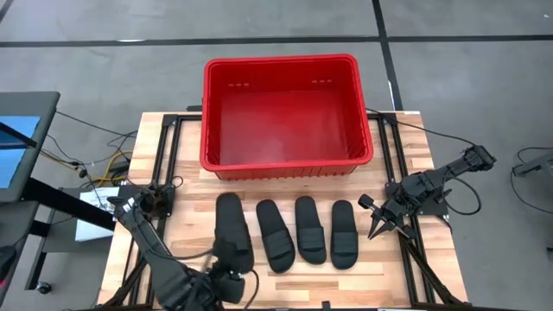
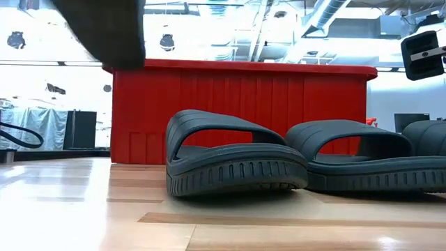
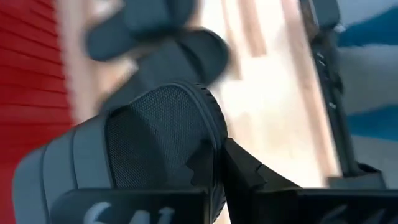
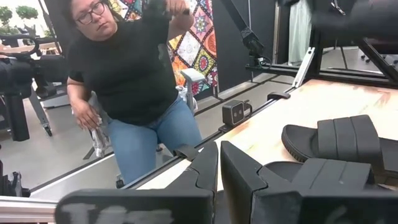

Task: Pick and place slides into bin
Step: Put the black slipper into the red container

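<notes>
Four black slides lie in a row in front of the red bin. The leftmost slide is raised; in the low view its dark underside shows at the top left. The other three slides lie flat on their soles on the wooden table. My left gripper is at the raised slide's near end and is shut on it. My right gripper hovers just right of the row; its fingers stand close together in the right wrist view, and it is empty. My left gripper holds the leftmost slide by its toe end. One finger lies against the toe's edge; the other shows on the footbed. The fingers come from the table's near side, along the slide. The slide is lifted clear of the table, heel toward the bin.
The bin is at the table's far middle, and its floor shows bare. A person is beyond the table's edge in the right wrist view. A small black camera sits at that edge. Cables and a metal frame flank the table.
</notes>
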`<state>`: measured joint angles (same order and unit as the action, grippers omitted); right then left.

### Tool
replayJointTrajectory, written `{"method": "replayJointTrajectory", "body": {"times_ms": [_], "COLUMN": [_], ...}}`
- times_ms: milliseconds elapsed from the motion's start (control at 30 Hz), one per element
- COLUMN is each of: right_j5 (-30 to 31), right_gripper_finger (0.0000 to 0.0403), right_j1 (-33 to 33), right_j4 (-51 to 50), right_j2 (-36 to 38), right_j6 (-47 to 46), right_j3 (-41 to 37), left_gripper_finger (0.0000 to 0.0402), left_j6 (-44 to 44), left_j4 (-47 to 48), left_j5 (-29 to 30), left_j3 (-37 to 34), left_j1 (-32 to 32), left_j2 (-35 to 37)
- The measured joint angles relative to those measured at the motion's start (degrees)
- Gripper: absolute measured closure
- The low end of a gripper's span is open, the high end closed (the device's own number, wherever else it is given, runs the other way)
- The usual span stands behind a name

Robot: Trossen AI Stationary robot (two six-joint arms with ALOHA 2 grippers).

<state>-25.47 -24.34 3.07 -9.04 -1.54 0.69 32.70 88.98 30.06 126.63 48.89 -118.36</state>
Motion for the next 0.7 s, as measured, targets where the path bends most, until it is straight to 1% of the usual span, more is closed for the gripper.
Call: {"method": "replayJointTrajectory", "body": {"times_ms": [67,200,267,400,500,600,700], "right_j5": [0.0,0.0,0.0,0.0,0.0,0.0,0.0], "right_gripper_finger": [0.0392,0.0392,0.0392,0.0392,0.0392,0.0392,0.0392], "right_j1": [0.0,0.0,0.0,0.0,0.0,0.0,0.0], "right_j4": [0.0,0.0,0.0,0.0,0.0,0.0,0.0], "right_j2": [0.0,0.0,0.0,0.0,0.0,0.0,0.0], "right_j6": [0.0,0.0,0.0,0.0,0.0,0.0,0.0], "right_j3": [0.0,0.0,0.0,0.0,0.0,0.0,0.0], "left_gripper_finger": [0.0400,0.0400,0.0400,0.0400,0.0400,0.0400,0.0400], "left_j6": [-3.1,-15.0,-18.5,-22.7,-28.2,-33.9,-37.5], "left_j4": [1.4,0.9,0.8,1.1,1.1,1.1,1.1], "left_j5": [3.6,6.8,8.3,9.7,13.2,15.7,16.3], "left_j3": [3.4,8.3,8.1,8.0,8.0,8.0,8.0], "left_j1": [-0.1,-0.8,-1.8,-5.1,-8.0,-11.1,-15.3], "left_j2": [0.2,0.7,1.8,3.6,5.0,7.1,10.3]}}
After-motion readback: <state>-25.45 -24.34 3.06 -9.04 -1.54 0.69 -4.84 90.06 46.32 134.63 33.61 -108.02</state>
